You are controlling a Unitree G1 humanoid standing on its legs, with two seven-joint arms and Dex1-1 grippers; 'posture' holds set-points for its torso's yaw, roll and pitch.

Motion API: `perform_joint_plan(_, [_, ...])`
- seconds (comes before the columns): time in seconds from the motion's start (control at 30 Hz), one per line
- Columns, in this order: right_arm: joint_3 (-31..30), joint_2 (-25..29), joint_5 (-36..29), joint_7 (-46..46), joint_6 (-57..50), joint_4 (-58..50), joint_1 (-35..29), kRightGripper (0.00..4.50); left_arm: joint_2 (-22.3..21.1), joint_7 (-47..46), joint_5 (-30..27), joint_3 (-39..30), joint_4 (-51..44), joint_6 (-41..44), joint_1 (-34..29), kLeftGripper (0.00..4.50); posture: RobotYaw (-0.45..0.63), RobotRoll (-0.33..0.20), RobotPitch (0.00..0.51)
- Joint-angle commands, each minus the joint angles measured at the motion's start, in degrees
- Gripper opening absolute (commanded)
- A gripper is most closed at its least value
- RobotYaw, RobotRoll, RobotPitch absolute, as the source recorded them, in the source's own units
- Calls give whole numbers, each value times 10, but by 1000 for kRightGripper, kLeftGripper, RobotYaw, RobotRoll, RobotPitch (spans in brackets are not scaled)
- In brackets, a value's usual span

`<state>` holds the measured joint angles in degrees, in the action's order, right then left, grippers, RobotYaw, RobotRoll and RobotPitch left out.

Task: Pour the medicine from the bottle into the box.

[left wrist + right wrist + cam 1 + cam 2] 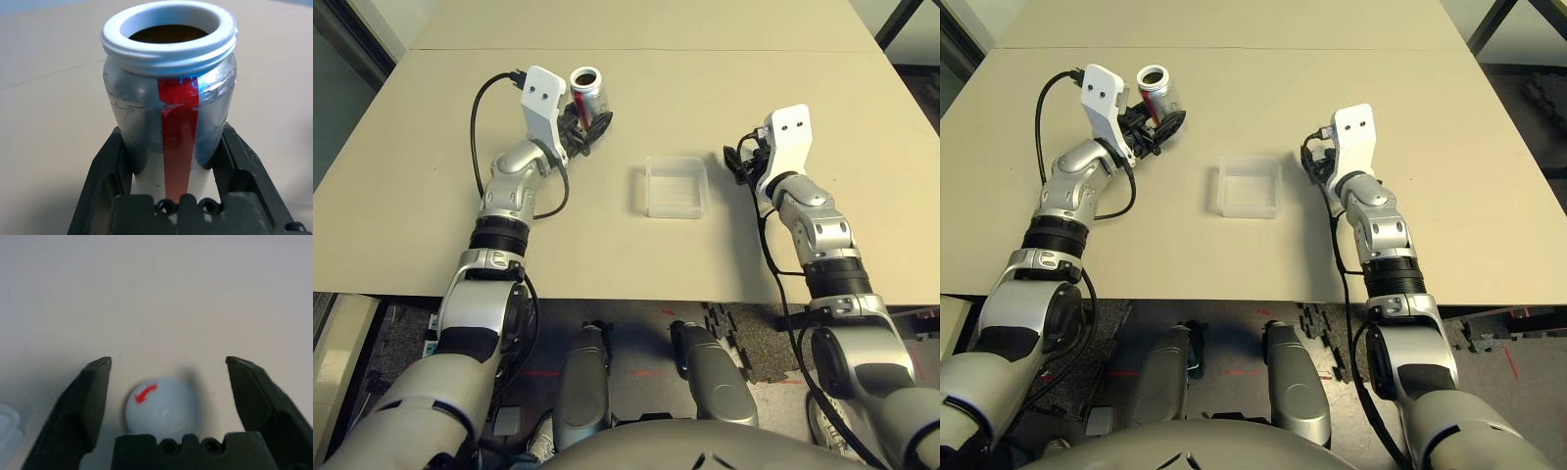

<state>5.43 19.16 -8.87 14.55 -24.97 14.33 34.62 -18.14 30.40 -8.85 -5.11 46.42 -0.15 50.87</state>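
The silver-grey bottle (171,103) with a red stripe stands upright and uncapped at the table's far left (589,91). My left gripper (171,161) is shut on its lower body, one black finger on each side. The inside of the bottle is dark, and I cannot see the medicine. The clear square box (651,188) lies at the middle of the table, to the right of the bottle. My right gripper (168,364) is open just right of the box (740,163). The round grey cap (164,407) with a red arrow lies on the table between its fingers, touching neither.
Bare beige tabletop (607,245) surrounds the box, with a seam running across the far side. A corner of the box (7,431) shows beside my right gripper. Black cables loop from both wrists.
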Motion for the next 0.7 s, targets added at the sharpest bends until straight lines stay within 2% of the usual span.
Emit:
perform_joint_plan(0.03, [16, 62, -35, 39, -140, -151, -24, 4500, -24, -41, 43, 7, 65, -64, 38, 2430, 1, 0, 198])
perform_joint_plan(0.07, [17, 77, -42, 46, -170, -184, -29, 4500, -30, -48, 55, 12, 80, -81, 47, 2430, -9, 0, 197])
perform_joint_plan(0.17, [4, 191, -57, 109, -265, -301, -67, 4500, -73, -64, 176, 105, 82, -189, 99, 2430, -28, 0, 191])
perform_joint_plan(0.2, [10, 233, -85, 141, -316, -342, -86, 4500, -82, -65, 222, 143, 80, -224, 125, 2430, -29, 0, 189])
perform_joint_plan(0.27, [21, 281, -139, 188, -386, -399, -108, 4500, -88, -61, 277, 193, 88, -272, 160, 2430, -32, 0, 186])
perform_joint_plan(0.33, [30, 312, -206, 236, -448, -456, -127, 4500, -91, -51, 342, 255, 98, -328, 195, 2430, -43, 0, 182])
perform_joint_plan(0.43, [22, 299, -252, 243, -491, -494, -134, 4500, -90, -58, 439, 342, 114, -395, 240, 2430, -52, 0, 176])
perform_joint_plan(0.57, [-40, 248, -244, 206, -482, -495, -134, 4500, -69, -92, 550, 440, 141, -437, 281, 2430, -63, 0, 166])
perform_joint_plan(0.7, [-79, 199, -223, 171, -464, -471, -114, 4500, -54, -154, 638, 508, 168, -429, 304, 2430, -84, 0, 163])
